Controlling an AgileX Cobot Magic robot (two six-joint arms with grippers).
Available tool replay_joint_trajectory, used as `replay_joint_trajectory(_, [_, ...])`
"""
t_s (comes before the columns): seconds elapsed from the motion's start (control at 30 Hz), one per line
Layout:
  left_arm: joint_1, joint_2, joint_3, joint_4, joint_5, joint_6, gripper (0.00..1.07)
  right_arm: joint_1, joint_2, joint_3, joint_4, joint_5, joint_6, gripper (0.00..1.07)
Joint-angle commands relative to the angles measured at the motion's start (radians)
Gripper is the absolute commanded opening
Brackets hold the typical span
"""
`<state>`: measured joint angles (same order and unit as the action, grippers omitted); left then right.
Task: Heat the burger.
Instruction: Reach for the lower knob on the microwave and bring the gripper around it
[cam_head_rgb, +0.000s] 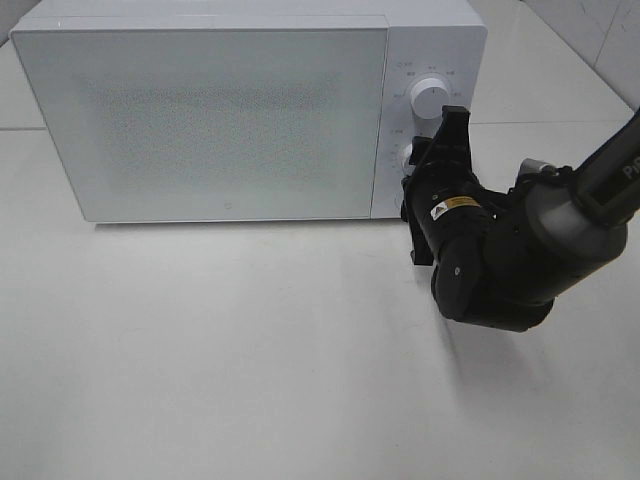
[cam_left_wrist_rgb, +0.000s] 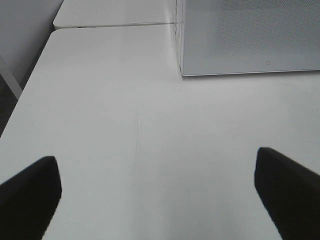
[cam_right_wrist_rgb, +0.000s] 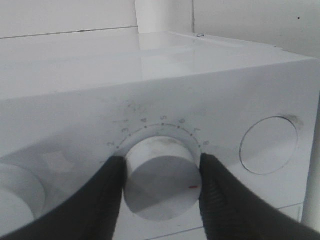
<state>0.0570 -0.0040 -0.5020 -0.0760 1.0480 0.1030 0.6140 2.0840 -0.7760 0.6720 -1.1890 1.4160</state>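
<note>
The burger is out of view. The white microwave (cam_head_rgb: 210, 120) stands at the back of the table with its door closed. My right gripper (cam_head_rgb: 424, 152) reaches in from the right to the control panel. Its two fingers press on either side of the lower dial (cam_right_wrist_rgb: 161, 186), so the right gripper (cam_right_wrist_rgb: 162, 165) is shut on it. A small red mark on the dial's face sits near one finger. In the left wrist view my left gripper (cam_left_wrist_rgb: 160, 195) hangs open over bare table, left of the microwave's corner (cam_left_wrist_rgb: 250, 40), with nothing between its fingers.
A second white dial (cam_head_rgb: 430, 98) sits above the gripped one on the panel. A flat round disc (cam_right_wrist_rgb: 268, 145) is set into the panel beside the gripped dial. The white table (cam_head_rgb: 250, 380) stretches in front of the microwave; its left edge (cam_left_wrist_rgb: 30, 95) drops off.
</note>
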Motion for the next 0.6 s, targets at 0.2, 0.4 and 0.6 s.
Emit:
replay_joint_trajectory(0.2, [0.002, -0.022, 0.003, -0.005, -0.009, -0.004, 1.03, 0.006, -0.013, -0.027, -0.059, -0.082, -0.036, 0.59])
replay_joint_trajectory(0.4, [0.002, -0.022, 0.003, -0.005, -0.009, -0.004, 1.03, 0.006, -0.013, -0.002, -0.06, -0.079, -0.046, 0.71])
replay_joint_trajectory(0.6, [0.002, -0.022, 0.003, -0.005, -0.009, -0.004, 1.03, 0.006, -0.014, 0.023, -0.085, -0.064, -0.05, 0.71])
